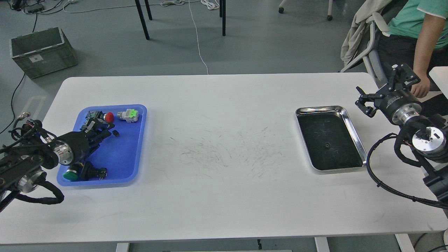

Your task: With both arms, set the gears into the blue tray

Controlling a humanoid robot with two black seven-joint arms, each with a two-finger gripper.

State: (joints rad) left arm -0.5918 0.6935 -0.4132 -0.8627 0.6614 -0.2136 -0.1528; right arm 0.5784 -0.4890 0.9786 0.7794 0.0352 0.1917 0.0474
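Observation:
The blue tray (134, 154) lies at the table's left end. One tiny black gear (116, 133) rests on its floor, near the middle. My left gripper (104, 131) reaches in over the tray from the left, its tip just short of that gear. Its dark fingers blend together, so I cannot tell their state. A second gear (327, 146) sits alone on the dark bottom of the steel tray (353, 129) at the right. My right gripper (364, 102) hovers beside the steel tray's far right corner, pointing left, open and holding nothing.
In the blue tray are push-button switches: a red-capped one (109, 117), a grey and green one (128, 114), a green-capped one (71, 175) and a black one (92, 171). A seated person (420, 52) is at the far right corner.

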